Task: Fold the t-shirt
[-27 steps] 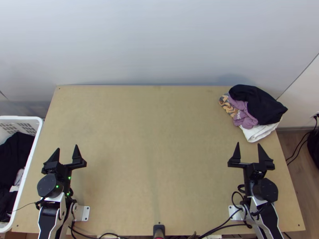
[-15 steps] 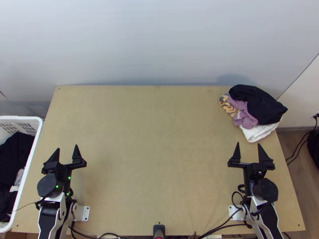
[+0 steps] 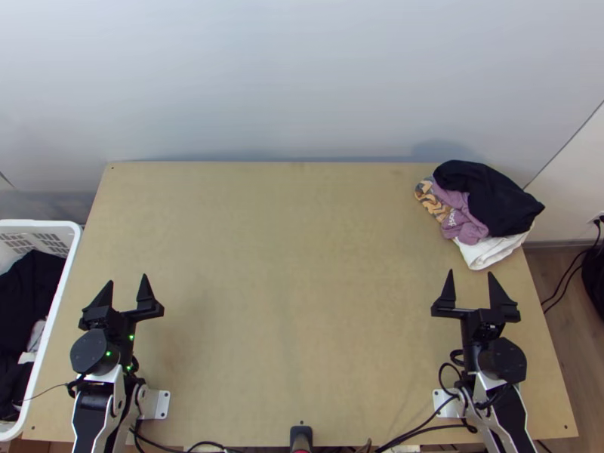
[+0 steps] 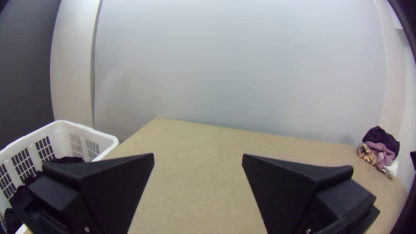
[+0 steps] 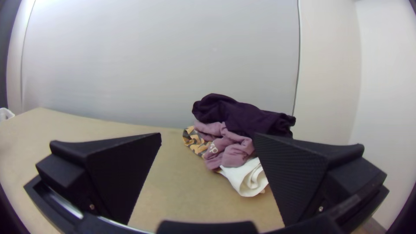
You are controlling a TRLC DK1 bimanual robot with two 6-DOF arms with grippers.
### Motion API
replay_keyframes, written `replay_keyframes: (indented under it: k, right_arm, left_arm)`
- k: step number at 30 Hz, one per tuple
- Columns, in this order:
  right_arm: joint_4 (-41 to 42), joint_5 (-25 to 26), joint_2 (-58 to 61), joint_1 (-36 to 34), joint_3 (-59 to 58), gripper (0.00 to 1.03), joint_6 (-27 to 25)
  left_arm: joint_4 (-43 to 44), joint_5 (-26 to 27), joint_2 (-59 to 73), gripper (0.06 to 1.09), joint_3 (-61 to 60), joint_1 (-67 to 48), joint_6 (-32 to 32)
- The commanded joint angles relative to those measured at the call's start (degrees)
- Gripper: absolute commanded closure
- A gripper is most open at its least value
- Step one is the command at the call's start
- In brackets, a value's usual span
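Heap (image 3: 502, 198): bunched cloths, beyond the fingertips of the right gripper (image 3: 469, 273) and apart from them; which piece is the t-shirt, I cannot tell.
Black cloth (image 3: 477, 181): on top.
Purple cloth (image 3: 464, 220): crumpled, light print, partly under the black.
Patterned cloth (image 3: 429, 198): orange and dark, beside the purple.
White cloth (image 3: 485, 251): lowest, on the side nearest the right fingertips.
Right fingers: spread wide, nothing between them.
Left gripper (image 3: 127, 279): fingers also wide apart, nothing between.
Basket (image 3: 74, 230): white, outward of the left fingers, holding dark clothes (image 3: 26, 294).
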Motion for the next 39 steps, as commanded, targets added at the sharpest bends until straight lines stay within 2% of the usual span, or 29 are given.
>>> replay_keyframes:
  k: [1, 5, 9, 11, 15, 17, 20, 23, 26, 30, 33, 39]
  right_arm:
    - [0.01, 0.02, 0.01, -3.35, 0.01, 0.04, -0.13]
    - [1.24, 0.02, -0.17, -3.35, 0.01, 0.04, 0.75]
    - [5.37, 0.2, -0.17, -3.53, 0.01, 0.04, -2.76]
    - [6.6, 0.64, -0.25, -3.62, 0.1, 0.04, -7.6]
    - [9.41, 7.84, -0.25, -2.82, 0.1, 0.04, -19.11]
    - [12.31, 8.81, -0.25, -2.03, 0.1, 0.04, -26.58]
    - [15.65, 8.99, -0.25, -0.8, 1.68, 0.04, -29.83]
    - [13.63, 10.66, 1.07, 1.57, 5.46, 0.04, -29.57]
    - [11.52, 16.02, 7.57, 5.35, 11.0, 0.07, -28.78]
    - [3.43, 18.65, 15.74, 8.16, 19.87, 0.06, -21.75]
    - [-5.71, 18.57, 23.04, 7.9, 27.87, 0.04, -13.66]
    - [-20.74, 16.54, 30.42, 7.46, 40.0, 0.04, -2.85]
  left_arm:
    - [0.07, 0.18, 0.01, 0.1, 0.01, -0.37, -0.25]
    - [0.24, -0.69, -0.08, 0.1, 0.01, 0.42, 0.01]
    - [0.42, -5.97, -0.08, 0.1, 0.01, 1.21, 0.1]
    - [0.86, -8.34, -0.16, 0.1, 0.01, 1.21, 0.89]
    - [3.67, -7.55, -0.08, 0.1, 1.24, 1.47, 9.15]
    - [4.02, -7.29, 0.01, 0.1, 2.29, 1.39, 9.85]
    - [1.91, -7.11, 2.3, 0.1, 5.9, 0.68, 9.15]
    - [-1.25, -7.2, 7.13, 0.1, 10.73, 1.12, 7.75]
    - [-0.81, -7.2, 12.05, 0.1, 15.65, 3.32, 7.57]
    - [0.51, -7.2, 20.31, 0.1, 22.42, 6.13, 7.04]
    - [-1.78, -5.62, 29.1, 0.1, 28.57, 10.35, 5.02]
    - [-0.99, 5.46, 42.99, 0.1, 35.6, 27.31, 0.63]
